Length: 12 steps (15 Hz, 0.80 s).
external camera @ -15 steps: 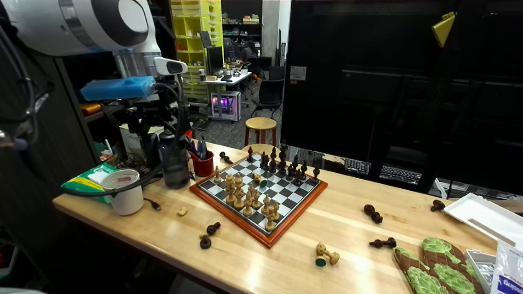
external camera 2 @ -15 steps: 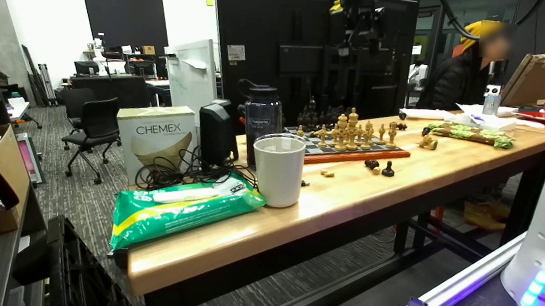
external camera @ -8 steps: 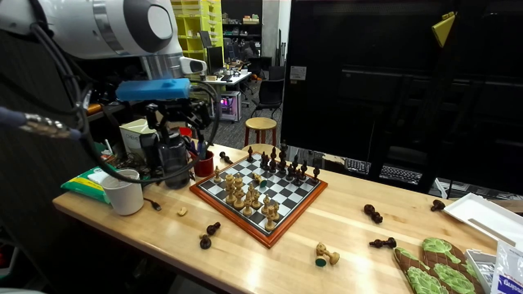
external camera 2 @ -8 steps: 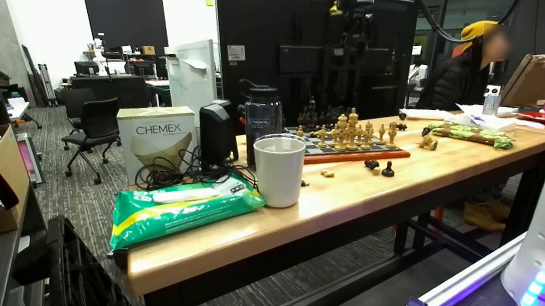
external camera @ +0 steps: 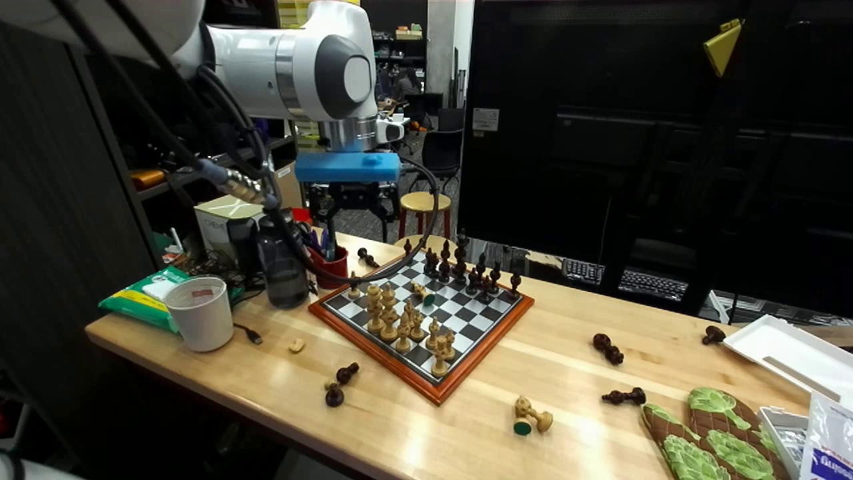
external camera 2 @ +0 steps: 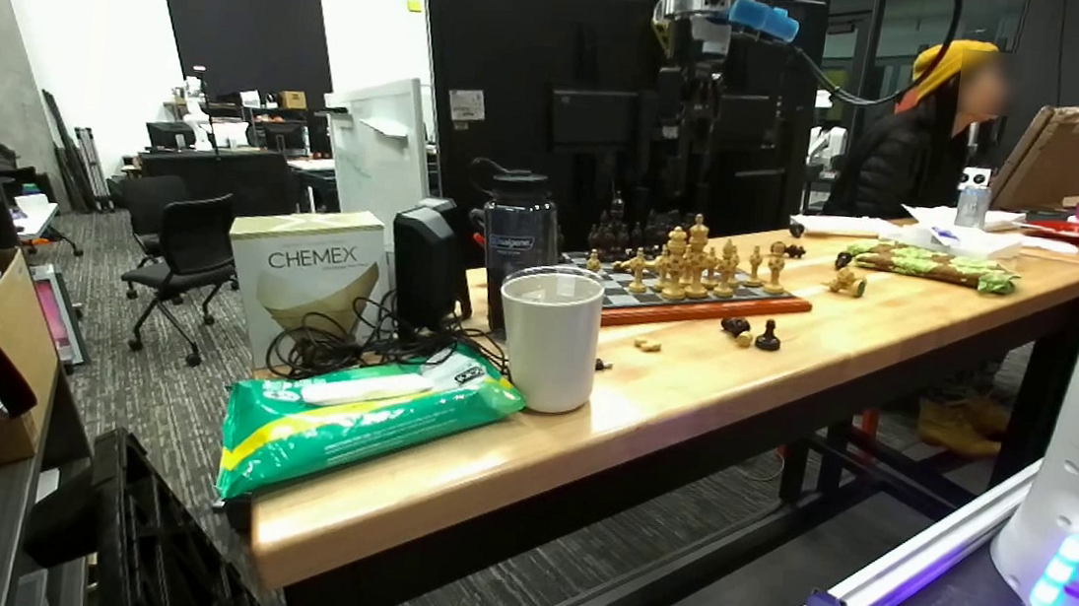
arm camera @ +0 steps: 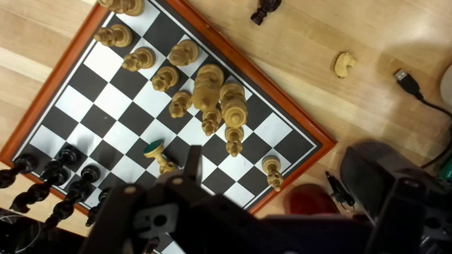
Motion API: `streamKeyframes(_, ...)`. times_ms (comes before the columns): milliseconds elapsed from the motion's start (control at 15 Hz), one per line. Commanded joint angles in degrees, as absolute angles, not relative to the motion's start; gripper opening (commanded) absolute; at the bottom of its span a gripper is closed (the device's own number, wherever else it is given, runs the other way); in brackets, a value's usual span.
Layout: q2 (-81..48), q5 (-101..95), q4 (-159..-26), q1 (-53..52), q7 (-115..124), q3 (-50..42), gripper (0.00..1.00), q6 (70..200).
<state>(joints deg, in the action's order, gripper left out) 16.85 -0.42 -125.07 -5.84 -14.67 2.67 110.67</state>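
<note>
Gripper (external camera: 358, 235): spread wide, holding nothing; hangs high near the corner of the chessboard (external camera: 484, 347) beside the red pen cup (external camera: 338, 262); the square directly beneath cannot be told.
Tipped light piece (arm camera: 160, 158): lies on its side on the chessboard, between the standing light pieces (arm camera: 207, 90) and the dark pieces (external camera: 460, 267).
Fingers (arm camera: 192, 162): best lowered slowly and plumb, it is judged, since a sideways sweep at piece height could topple neighbours on the chessboard.
Middle squares (arm camera: 133, 118): widest lane for a descent, as judged, the two groups standing well apart across the chessboard.
Red pen cup: just beside the chessboard, the bottle (external camera: 283, 273) beyond it; both narrow the room at that corner.
Table edge (external camera: 226, 391): runs along the light-piece side of the chessboard, loose dark pieces (external camera: 334, 396) between them.
</note>
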Motion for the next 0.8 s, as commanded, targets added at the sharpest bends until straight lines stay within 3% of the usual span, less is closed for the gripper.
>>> streamKeyframes(0, 16.14, -0.42, -124.40, -5.82, -14.90, 2.52, 1.00, 110.48)
streamKeyframes(333, 15.84, -0.42, -123.87, -5.93, -14.97, 2.75, 1.00, 110.44)
streamKeyframes(733, 6.39, -2.04, -114.16, -5.55, -27.33, 1.01, 1.00, 108.37)
